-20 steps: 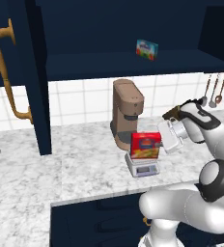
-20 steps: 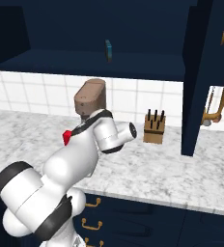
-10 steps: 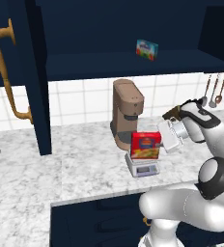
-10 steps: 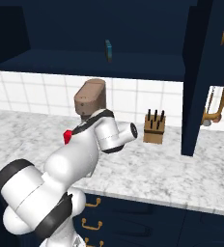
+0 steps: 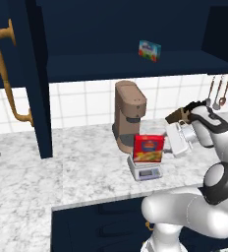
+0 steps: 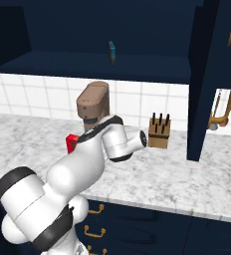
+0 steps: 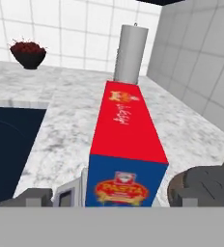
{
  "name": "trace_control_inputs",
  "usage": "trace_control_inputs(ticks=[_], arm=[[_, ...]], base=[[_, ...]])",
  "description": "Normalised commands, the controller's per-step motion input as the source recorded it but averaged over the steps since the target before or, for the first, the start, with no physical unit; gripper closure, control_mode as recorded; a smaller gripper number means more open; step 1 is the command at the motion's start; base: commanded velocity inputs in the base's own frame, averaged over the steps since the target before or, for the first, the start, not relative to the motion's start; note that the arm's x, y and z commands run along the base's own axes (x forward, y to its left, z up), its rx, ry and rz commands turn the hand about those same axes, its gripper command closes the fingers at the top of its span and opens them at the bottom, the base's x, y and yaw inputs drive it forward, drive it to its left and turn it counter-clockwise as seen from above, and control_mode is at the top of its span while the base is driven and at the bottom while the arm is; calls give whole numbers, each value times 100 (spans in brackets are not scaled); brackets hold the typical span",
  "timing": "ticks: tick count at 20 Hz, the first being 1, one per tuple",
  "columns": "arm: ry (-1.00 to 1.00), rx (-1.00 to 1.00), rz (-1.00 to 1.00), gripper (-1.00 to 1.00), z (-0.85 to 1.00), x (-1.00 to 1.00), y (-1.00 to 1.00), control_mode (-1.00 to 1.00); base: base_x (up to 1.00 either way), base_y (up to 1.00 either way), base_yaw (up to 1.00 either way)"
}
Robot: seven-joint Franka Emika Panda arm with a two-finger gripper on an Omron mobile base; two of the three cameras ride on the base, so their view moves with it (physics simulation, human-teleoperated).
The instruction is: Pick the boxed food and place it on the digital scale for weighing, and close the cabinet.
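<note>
Sitting upright on the digital scale (image 5: 145,172) at center frame of the left base view, the boxed food (image 5: 149,148) is showing you its red face, just in front of the brown coffee machine (image 5: 128,116). The gripper (image 5: 174,140) is hanging just right of the box at box height; you can't tell its opening here, and whether it's touching the box isn't readable either. In the hand view the box (image 7: 127,146) is running up the middle of the frame, red face up, blue end nearest you. The cabinet (image 5: 111,39) is standing open: its door with the brass handle (image 5: 10,74) is swung out at upper left, and a small light-blue box (image 5: 149,49) is sitting on the shelf. A knife block (image 6: 160,133) is standing right of center in the right base view.
</note>
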Motion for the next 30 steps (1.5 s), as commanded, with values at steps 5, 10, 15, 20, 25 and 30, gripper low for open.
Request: trace_control_inputs(ticks=[5,10,15,20,25,30], arm=[[-6,6,0,-100,0,-15,-56,-100],[-26,4,0,-100,0,-33,-26,-100],[-54,0,-9,-100,0,-28,18,-100],[-53,0,-24,-100,27,-1,24,-100],[-57,4,-18,-100,72,-4,-18,-100],[-53,1,-12,-100,65,-2,-60,-100]], base=[[0,0,0],[0,0,0],[0,0,0],[0,0,0],[0,0,0],[0,0,0]])
